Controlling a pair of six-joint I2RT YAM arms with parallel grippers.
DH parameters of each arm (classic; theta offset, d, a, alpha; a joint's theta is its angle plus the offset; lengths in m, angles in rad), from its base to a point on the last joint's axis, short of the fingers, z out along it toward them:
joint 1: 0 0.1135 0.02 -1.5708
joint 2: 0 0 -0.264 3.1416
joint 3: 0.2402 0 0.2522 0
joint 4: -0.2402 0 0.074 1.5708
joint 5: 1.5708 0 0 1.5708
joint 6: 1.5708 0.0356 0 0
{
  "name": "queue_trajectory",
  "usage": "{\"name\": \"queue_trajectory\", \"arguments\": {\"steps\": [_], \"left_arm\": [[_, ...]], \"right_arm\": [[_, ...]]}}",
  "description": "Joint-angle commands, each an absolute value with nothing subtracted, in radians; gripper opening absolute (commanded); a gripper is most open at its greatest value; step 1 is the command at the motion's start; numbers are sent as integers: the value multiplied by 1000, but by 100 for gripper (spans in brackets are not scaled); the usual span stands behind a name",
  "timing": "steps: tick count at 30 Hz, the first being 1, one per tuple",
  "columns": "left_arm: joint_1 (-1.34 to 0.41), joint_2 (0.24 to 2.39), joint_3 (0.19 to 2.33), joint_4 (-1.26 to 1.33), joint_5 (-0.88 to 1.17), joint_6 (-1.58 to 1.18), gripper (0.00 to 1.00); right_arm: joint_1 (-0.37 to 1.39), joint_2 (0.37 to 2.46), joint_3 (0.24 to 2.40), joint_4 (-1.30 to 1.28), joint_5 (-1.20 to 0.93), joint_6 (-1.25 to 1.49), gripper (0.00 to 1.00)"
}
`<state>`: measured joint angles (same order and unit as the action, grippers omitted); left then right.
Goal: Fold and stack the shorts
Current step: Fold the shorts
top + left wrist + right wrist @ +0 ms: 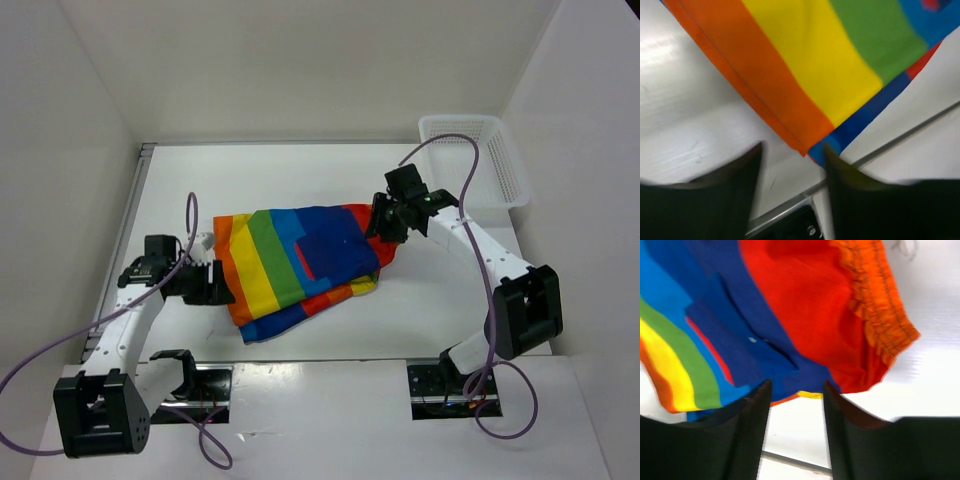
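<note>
Top external, shorts: the shorts (300, 265) are lying rumpled across the middle of the desk (300, 175), with the dark blue pocket (335, 250) facing up and a lower layer peeking out toward the near edge.
Top external, left jaws: they are sitting low, just beside the cloth's left edge.
Top external, right jaws: they are hanging over the right end of the cloth, on the side toward the white basket (475, 160) in the far right corner.
Left wrist, jaws: they are standing spread, with bare desk (690, 110) showing between them and nothing pinched.
Left wrist, cloth: the orange hem corner (800, 142) is lying just ahead of the gap, with a blue layer showing under it.
Right wrist, jaws: they are standing apart and gripping nothing, with desk showing in the gap.
Right wrist, cloth: the gathered orange waistband (875, 315) is curling at the right end, and the pocket is lying to its left.
Handling: the cloth is looking light, soft and limp, so it is likely to sag when lifted, and its layers are likely to slide apart on the smooth desk.
Hold: the stitched hem corner and the thick waistband are looking like the firmest places to take hold, pinching both layers together.
</note>
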<state>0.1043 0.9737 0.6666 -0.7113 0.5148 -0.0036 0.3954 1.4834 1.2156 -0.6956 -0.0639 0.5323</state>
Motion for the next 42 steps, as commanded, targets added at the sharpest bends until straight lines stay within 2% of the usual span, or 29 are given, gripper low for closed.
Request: {"name": "queue_trajectory", "arguments": {"steps": [1, 2, 4, 6, 9, 11, 12, 13, 15, 16, 17, 20, 22, 27, 28, 31, 32, 34, 36, 37, 39, 40, 41, 42], "left_arm": [[95, 982, 563, -778, 563, 0, 73], [95, 973, 554, -766, 563, 0, 79], [95, 963, 554, -720, 554, 0, 84], [95, 977, 543, -671, 554, 0, 88], [86, 1020, 543, -548, 565, 0, 89], [86, 1090, 543, -465, 565, 0, 83], [86, 1120, 534, -441, 554, 0, 77], [77, 1187, 534, -396, 554, 0, 64], [68, 1256, 566, -365, 554, 0, 49], [67, 1323, 587, -350, 526, 0, 40], [67, 1357, 638, -341, 517, 0, 24], [57, 1501, 801, -350, 488, 0, 0], [57, 1587, 900, -350, 468, 0, 0], [57, 1741, 1184, -363, 426, 0, 0], [67, 1759, 1265, -382, 439, 0, 4], [86, 1750, 1304, -436, 430, 0, 16], [104, 1706, 1304, -451, 396, 0, 39], [136, 1665, 1304, -472, 396, 0, 77], [181, 1620, 1275, -523, 426, 0, 87], [190, 1608, 1257, -535, 439, 0, 87], [190, 1575, 1207, -545, 492, 0, 79], [190, 1566, 1177, -545, 518, 0, 40], [181, 1566, 1111, -519, 540, 0, 22], [181, 1557, 1080, -479, 586, 0, 12]], "right_arm": [[390, 1450, 1197, -684, -26, 538, 53], [390, 1459, 1206, -695, -26, 538, 57], [390, 1471, 1206, -695, -26, 538, 78], [390, 1480, 1206, -695, -15, 549, 90], [367, 1489, 1215, -686, -15, 558, 91], [356, 1505, 1215, -673, -15, 558, 91], [356, 1523, 1224, -661, -15, 569, 88], [356, 1534, 1224, -652, -15, 569, 82], [356, 1565, 1224, -652, -26, 581, 75], [347, 1565, 1224, -625, -35, 592, 67], [347, 1574, 1213, -614, -35, 592, 64], [337, 1584, 1227, -600, -55, 604, 51], [337, 1595, 1261, -591, -55, 604, 44], [328, 1657, 1324, -581, -64, 594, 44], [328, 1679, 1353, -581, -64, 594, 44], [328, 1690, 1390, -592, -51, 583, 47], [328, 1690, 1406, -592, -38, 583, 48], [328, 1690, 1422, -601, -38, 574, 54], [319, 1690, 1434, -612, -38, 574, 60], [319, 1690, 1446, -612, -38, 574, 60], [319, 1690, 1447, -621, -38, 574, 61], [319, 1690, 1447, -621, -38, 574, 61], [319, 1690, 1447, -621, -38, 574, 63], [319, 1690, 1447, -621, -38, 574, 63]]}}
